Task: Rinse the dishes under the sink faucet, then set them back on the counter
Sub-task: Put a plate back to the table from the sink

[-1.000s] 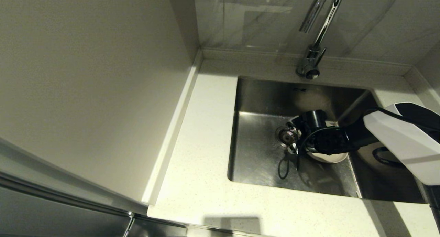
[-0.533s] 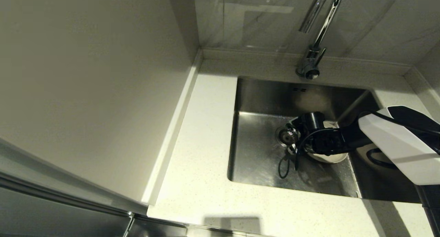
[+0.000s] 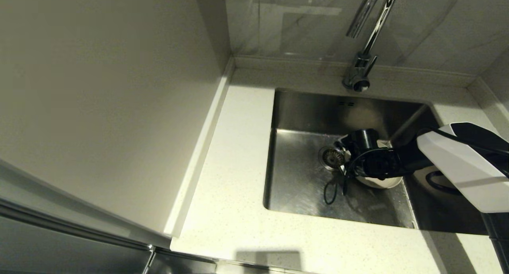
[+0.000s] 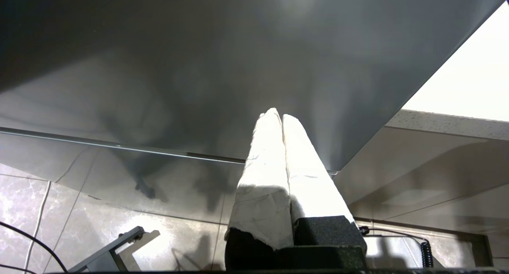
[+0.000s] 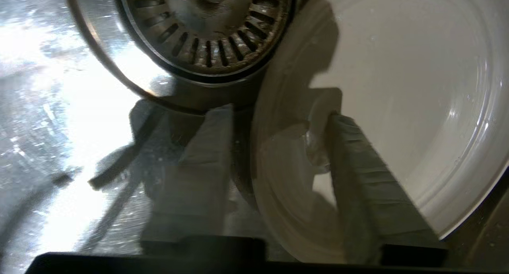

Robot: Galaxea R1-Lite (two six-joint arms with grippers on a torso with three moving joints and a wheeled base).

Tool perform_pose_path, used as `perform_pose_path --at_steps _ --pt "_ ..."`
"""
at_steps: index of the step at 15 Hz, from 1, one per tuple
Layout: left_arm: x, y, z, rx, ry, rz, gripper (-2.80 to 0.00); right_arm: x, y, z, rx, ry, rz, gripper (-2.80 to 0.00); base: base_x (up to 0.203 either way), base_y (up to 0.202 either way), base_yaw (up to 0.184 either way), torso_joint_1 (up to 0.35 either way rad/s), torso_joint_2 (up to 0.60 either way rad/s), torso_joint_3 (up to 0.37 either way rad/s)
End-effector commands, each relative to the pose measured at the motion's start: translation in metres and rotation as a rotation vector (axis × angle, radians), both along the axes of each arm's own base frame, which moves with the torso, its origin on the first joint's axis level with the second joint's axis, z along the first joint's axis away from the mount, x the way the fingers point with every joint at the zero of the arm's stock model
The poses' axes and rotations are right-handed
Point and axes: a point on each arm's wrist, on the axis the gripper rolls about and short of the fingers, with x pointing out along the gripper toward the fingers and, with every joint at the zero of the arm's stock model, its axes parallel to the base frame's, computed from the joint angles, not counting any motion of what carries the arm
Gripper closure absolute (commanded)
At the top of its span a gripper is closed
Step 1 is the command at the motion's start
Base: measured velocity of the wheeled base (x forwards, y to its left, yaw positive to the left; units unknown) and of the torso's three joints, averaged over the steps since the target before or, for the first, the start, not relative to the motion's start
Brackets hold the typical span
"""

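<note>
A cream-white plate point(image 3: 377, 182) lies in the steel sink point(image 3: 302, 186), just right of the round drain point(image 3: 333, 156). My right gripper point(image 3: 342, 166) reaches down into the basin over the plate's left rim. In the right wrist view, the right gripper point(image 5: 278, 113) straddles the rim of the plate point(image 5: 417, 87). One finger point(image 5: 358, 166) rests on the inner face and the other point(image 5: 206, 154) stands outside, a narrow dark gap from the rim. The faucet point(image 3: 364, 63) rises behind the sink. My left gripper point(image 4: 278, 115) is parked low beside the cabinet, shut on nothing.
The pale speckled counter point(image 3: 238, 146) runs left of and in front of the sink, bounded by a wall on the left and a low backsplash behind. A black cable loop point(image 3: 329, 192) hangs over the basin floor. The strainer drain point(image 5: 206, 27) lies just beyond the fingertips.
The right gripper's fingers have drawn much closer together around the plate's rim. The right arm edged slightly back toward the sink's rear. The plate has not moved.
</note>
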Motion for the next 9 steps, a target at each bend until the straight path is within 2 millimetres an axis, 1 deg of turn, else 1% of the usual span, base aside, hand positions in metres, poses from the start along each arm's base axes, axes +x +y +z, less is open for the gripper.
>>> perform_pose_path --at_steps 1,4,6,9 --pt "0.0 0.0 0.0 -0.001 -0.003 0.0 0.0 0.0 -0.003 0.0 -0.002 -0.001 -0.009 0.0 0.0 0.0 0.0 0.0 0.0 0.0" --pt "0.0 0.0 0.0 -0.001 -0.003 0.0 0.0 0.001 -0.008 0.004 -0.001 -0.012 -0.02 0.0 0.0 0.0 0.0 0.0 0.0 0.0" --pt "0.0 0.0 0.0 -0.001 -0.003 0.0 0.0 0.0 -0.01 0.012 0.001 -0.026 -0.023 0.0 0.0 0.0 0.0 0.0 0.0 0.0" --pt "0.0 0.0 0.0 -0.001 -0.003 0.0 0.0 -0.005 -0.013 0.036 0.008 -0.071 -0.028 0.0 0.0 0.0 0.0 0.0 0.0 0.0"
